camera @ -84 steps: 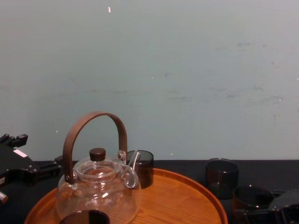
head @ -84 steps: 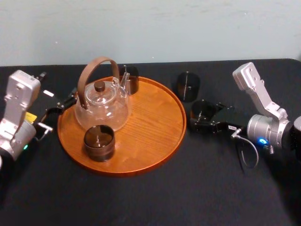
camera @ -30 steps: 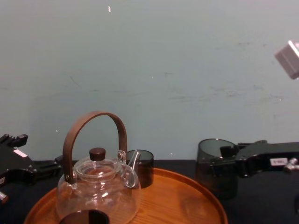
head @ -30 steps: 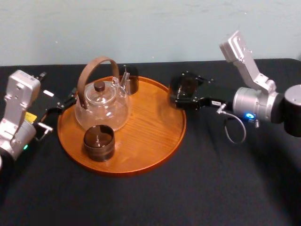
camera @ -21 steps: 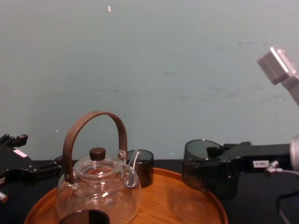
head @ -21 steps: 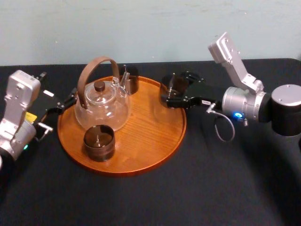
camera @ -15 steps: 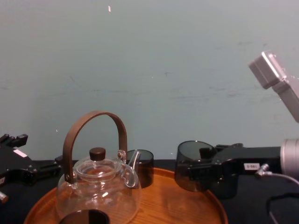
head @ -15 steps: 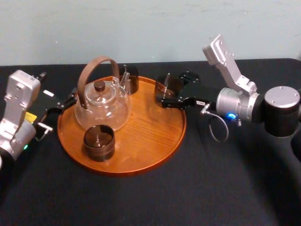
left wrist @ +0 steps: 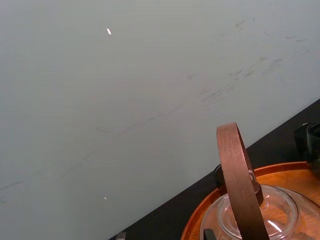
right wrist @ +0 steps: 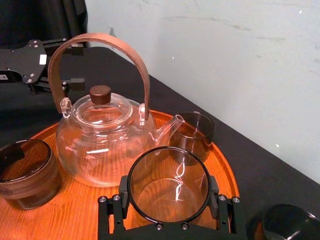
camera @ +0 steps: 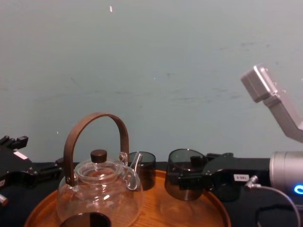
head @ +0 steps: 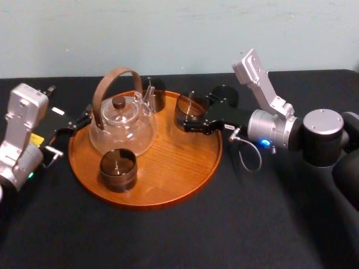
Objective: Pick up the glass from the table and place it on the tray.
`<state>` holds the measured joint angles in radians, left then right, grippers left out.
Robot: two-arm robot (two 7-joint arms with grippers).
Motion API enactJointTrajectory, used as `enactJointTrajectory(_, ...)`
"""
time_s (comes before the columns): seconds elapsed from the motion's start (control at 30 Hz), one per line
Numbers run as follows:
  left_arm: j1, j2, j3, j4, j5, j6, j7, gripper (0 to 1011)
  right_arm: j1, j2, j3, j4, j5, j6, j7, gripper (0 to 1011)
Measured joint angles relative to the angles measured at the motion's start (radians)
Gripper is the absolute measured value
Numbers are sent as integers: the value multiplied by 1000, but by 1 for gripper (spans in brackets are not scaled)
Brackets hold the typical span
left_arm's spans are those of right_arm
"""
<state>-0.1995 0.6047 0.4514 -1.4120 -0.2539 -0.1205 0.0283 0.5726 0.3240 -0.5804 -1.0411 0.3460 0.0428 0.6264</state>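
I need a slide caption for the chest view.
Right end effector holds a smoky grey glass cup over the round orange-brown wooden tray.

This looks like a robotics lab or test bench. A flat matte black table [head: 168, 241] runs up against a bare, pale blue-green painted wall [head: 168, 33] marked with faint scuffs and scratches. A tidy tea set is staged on the table: a large round orange-brown wooden tray [head: 168, 185], a clear glass teapot with a bent brown handle [head: 120, 129] and small dark smoky drinking glasses [head: 118, 168]. A silver-and-black left robot arm [head: 22, 129] and right robot arm [head: 275, 126] reach in from either side.
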Motion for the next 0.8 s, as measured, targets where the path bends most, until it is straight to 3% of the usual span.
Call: enactJointTrajectory(0.8, 0, 0, 0, 0, 0, 0, 0, 1001, 62, -75, -11, 169, -48, -5, 22, 905)
